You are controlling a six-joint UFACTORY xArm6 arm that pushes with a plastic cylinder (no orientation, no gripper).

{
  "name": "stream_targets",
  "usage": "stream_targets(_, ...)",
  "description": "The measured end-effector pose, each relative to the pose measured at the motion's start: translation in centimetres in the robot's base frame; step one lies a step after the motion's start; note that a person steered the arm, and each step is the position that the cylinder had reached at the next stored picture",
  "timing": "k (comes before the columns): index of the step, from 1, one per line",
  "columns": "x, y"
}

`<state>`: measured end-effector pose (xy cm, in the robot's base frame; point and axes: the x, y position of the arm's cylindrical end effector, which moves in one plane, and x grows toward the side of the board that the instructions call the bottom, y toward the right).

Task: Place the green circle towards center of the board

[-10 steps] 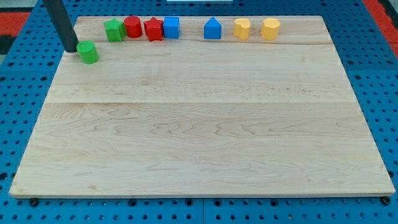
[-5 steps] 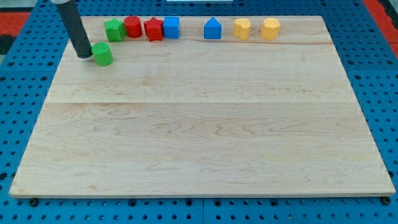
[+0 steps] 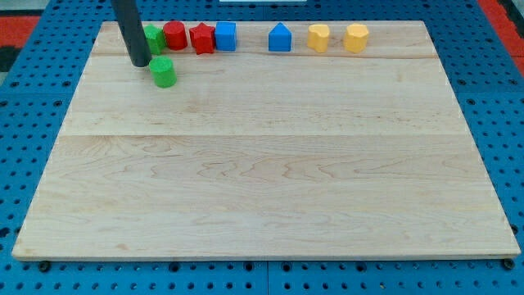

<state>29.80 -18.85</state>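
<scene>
Camera view: my tip has no gripper to open or close; it sits just up-left of the green circle, about touching it. The circle lies near the counter's top-left, below the green star and red cylinder. The centre lies down-right, so the tip stands roughly behind the circle.

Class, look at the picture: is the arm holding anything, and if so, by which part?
Nothing is held. The arm ends in a plain rod; my tip sits just left of the green circle, at its upper left side, placed to push it.
</scene>
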Motion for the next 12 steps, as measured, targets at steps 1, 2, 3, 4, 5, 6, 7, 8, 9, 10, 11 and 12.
stream_targets(1,3.8,2.0)
stream_targets(2,7.1,5.0)
stream_targets(3,6.9,7.3)
stream_targets(4,3.3,5.6)
stream_targets(5,5.2,7.9)
stream_targets(6,7.4,13.5)
stream_targets(7,9.2,18.3)
stream_targets(8,9.8,21.0)
stream_targets(9,11.0,21.9)
stream_targets(10,8.2,21.8)
stream_targets(11,8.0,16.3)
stream_targets(12,5.8,5.4)
